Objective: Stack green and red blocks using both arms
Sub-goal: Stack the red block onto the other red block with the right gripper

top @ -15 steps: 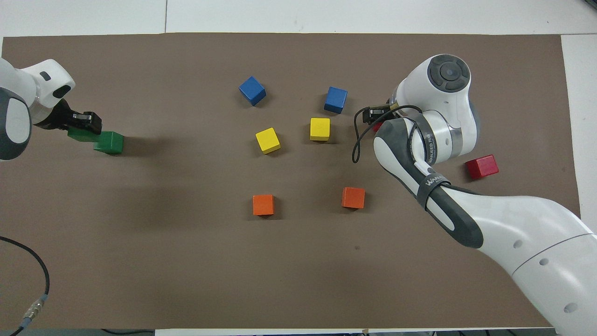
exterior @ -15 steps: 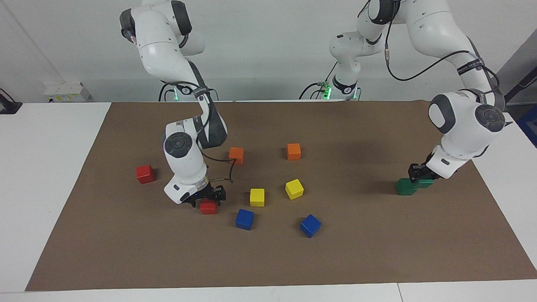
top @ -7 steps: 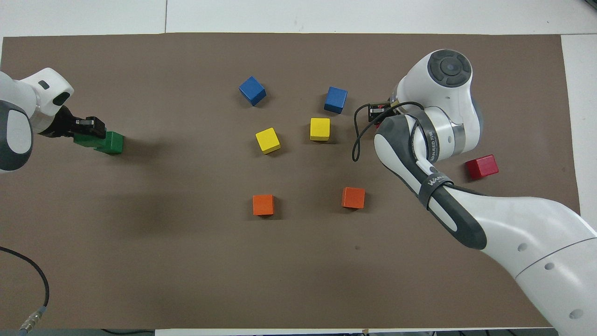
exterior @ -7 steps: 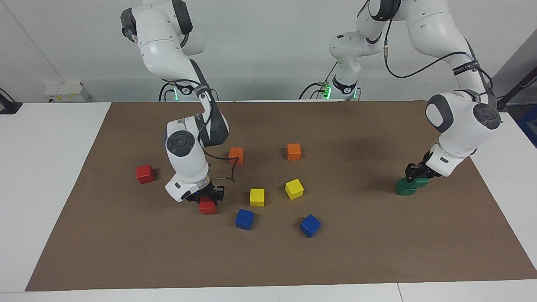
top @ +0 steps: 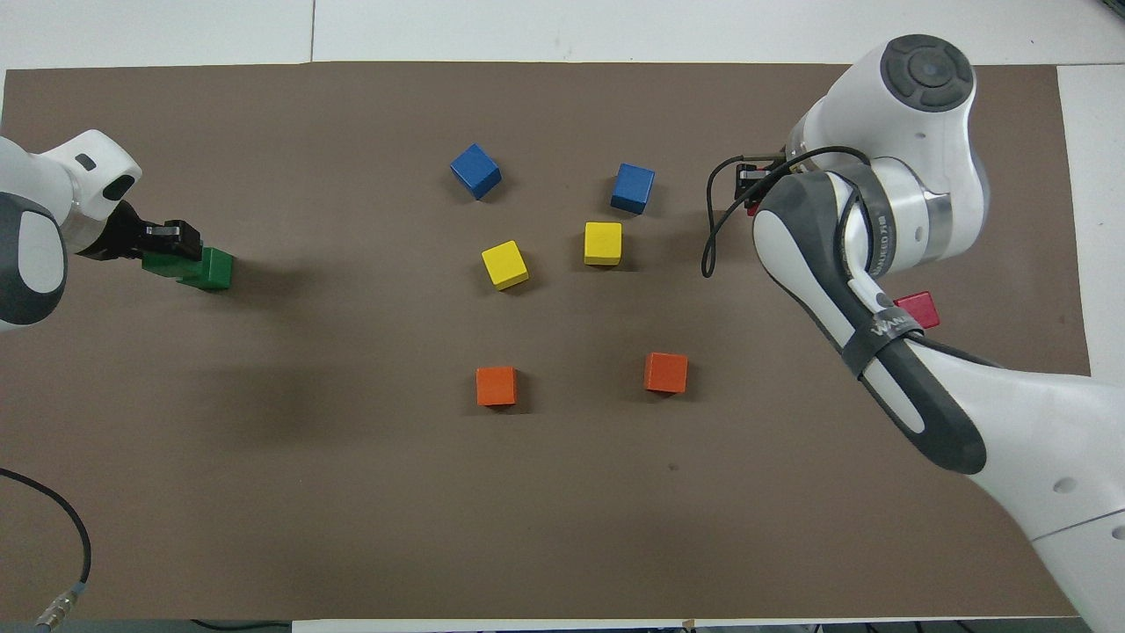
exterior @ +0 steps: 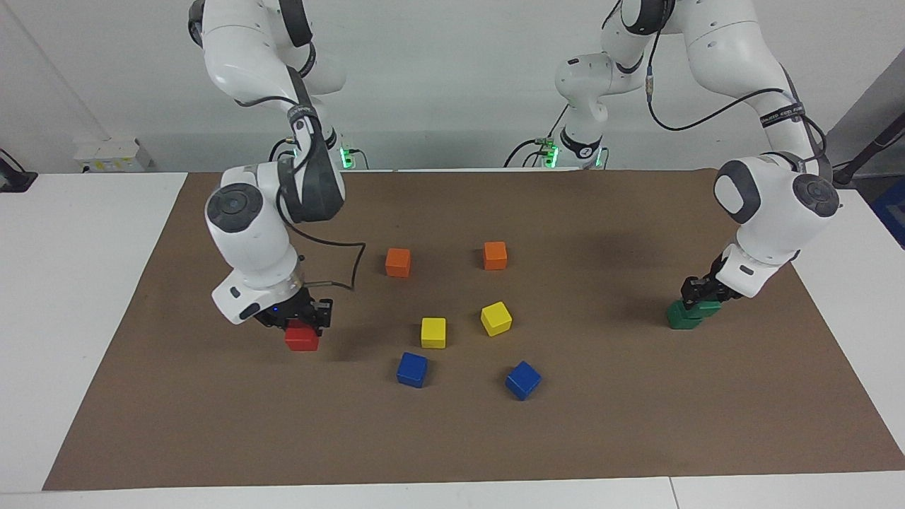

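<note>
My right gripper (exterior: 300, 325) is shut on a red block (exterior: 302, 339) and holds it well above the brown mat; in the overhead view only a sliver of this block (top: 751, 208) shows under the gripper (top: 754, 182). The second red block (top: 918, 308) lies toward the right arm's end, half hidden by my right arm, and is hidden in the facing view. My left gripper (exterior: 700, 293) is shut on a green block (exterior: 709, 308) and holds it partly over the second green block (exterior: 681, 317), which rests on the mat (top: 211, 269).
Two orange cubes (exterior: 398, 262) (exterior: 495, 255), two yellow cubes (exterior: 433, 332) (exterior: 496, 318) and two blue cubes (exterior: 412, 369) (exterior: 523, 379) lie in the middle of the brown mat (exterior: 452, 438). White table (exterior: 78, 283) surrounds the mat.
My right gripper has lifted its red block and carried it toward the right arm's end of the table. My left gripper has shifted its green block slightly over the resting green block.
</note>
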